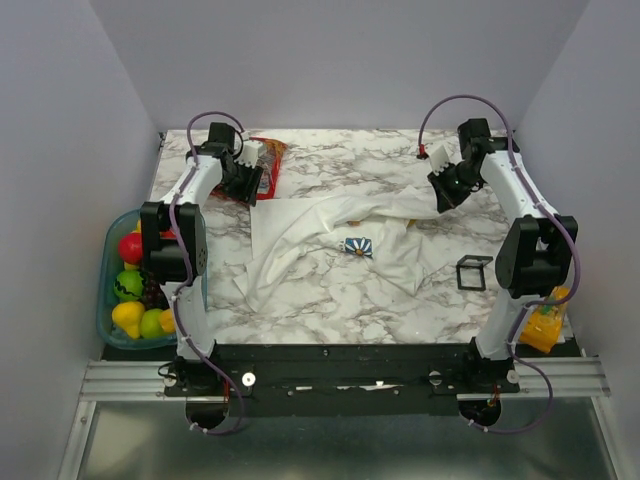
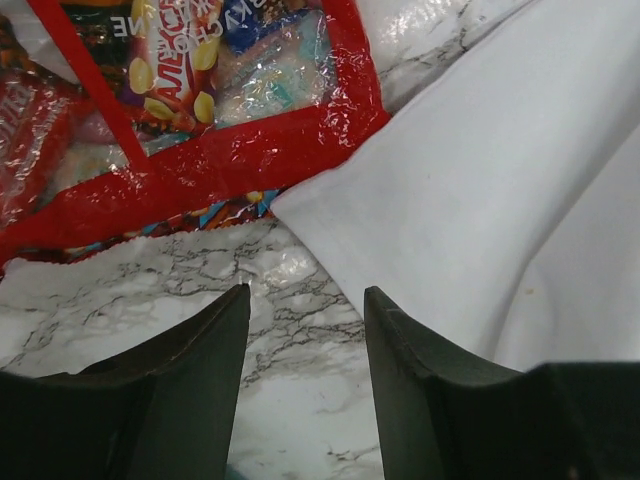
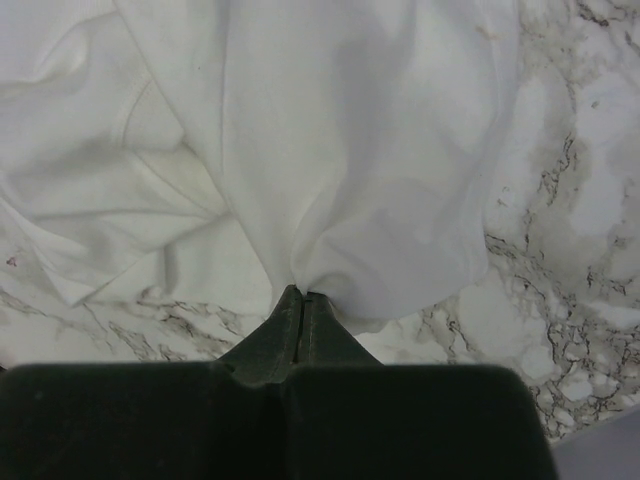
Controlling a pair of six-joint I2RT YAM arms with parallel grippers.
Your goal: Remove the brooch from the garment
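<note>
Pinching a fold of the shirt (image 3: 340, 150), the right tool (image 3: 302, 298) is clamped on it, while the left tool (image 2: 307, 300) hangs apart above the surface (image 2: 110, 290) beside a snack bag (image 2: 200, 110).

1. A white surface (image 1: 400, 320) veined with grey marbling fills the middle of the top view.
2. Plain pale grey walls close it in: a back wall (image 1: 340, 60) along the far edge, a left wall (image 1: 60, 150) and a right wall (image 1: 600, 130) along the side edges.
3. A silver aluminium rail (image 1: 120, 378) runs along the near edge.
4. Below the rail lies a dull grey metal sheet (image 1: 350, 445).
5. The light is soft and even, and the shadows are faint.
</note>
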